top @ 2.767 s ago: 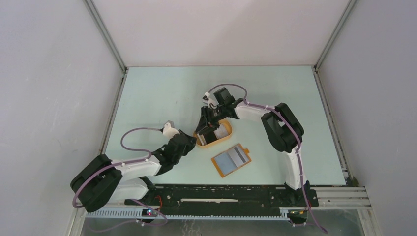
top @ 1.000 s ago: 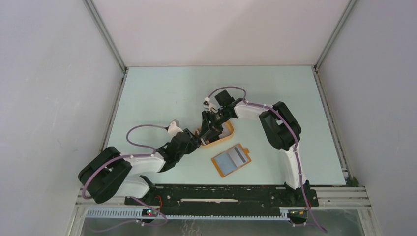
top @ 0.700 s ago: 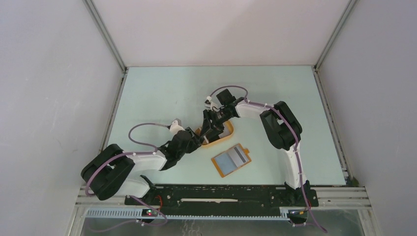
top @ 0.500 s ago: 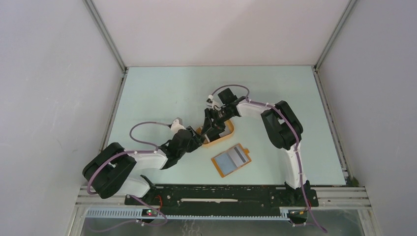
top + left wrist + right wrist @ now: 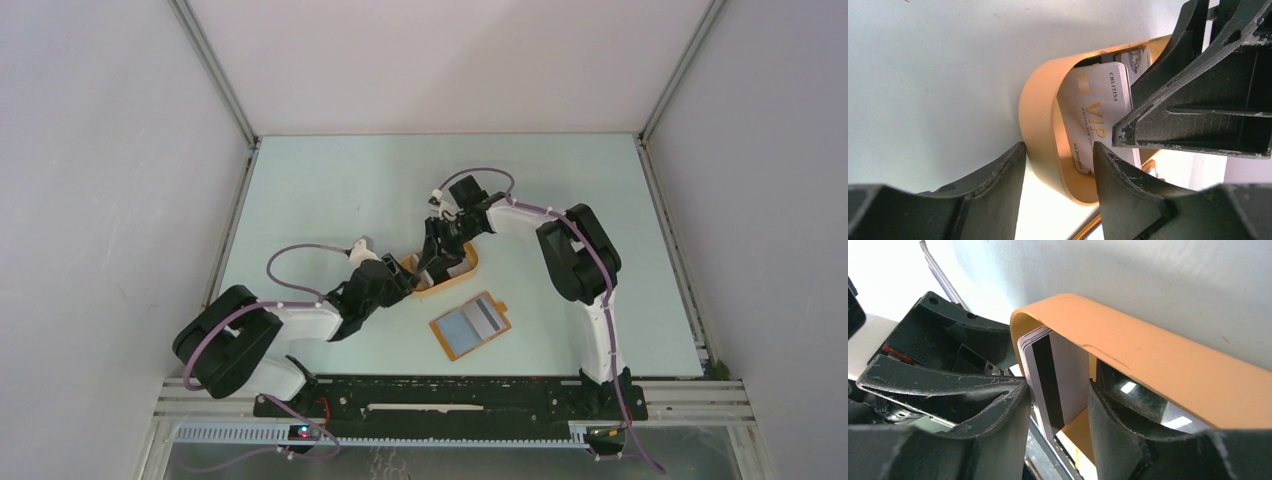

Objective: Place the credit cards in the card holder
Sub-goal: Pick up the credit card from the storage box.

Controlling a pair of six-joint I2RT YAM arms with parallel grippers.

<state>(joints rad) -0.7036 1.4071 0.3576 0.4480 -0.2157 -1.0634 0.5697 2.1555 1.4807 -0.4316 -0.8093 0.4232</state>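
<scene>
Pale credit cards (image 5: 1096,117) stacked on edge inside orange tray (image 5: 1040,125), orange-brown card holder (image 5: 470,326) flat just beside

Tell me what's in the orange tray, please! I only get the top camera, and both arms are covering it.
Observer: The left wrist camera shows pale cards standing on edge inside the tray. The front one says VIP in gold letters.
Operator: Is the right arm grabbing them?
Observer: The right wrist camera shows the stack sitting between the right fingers, with a black stripe facing that camera. I can't tell if they're pinching it.
Operator: What about the other arm?
Observer: The left fingers straddle the tray's rounded end wall, one outside and one inside, and they stand apart.
</scene>
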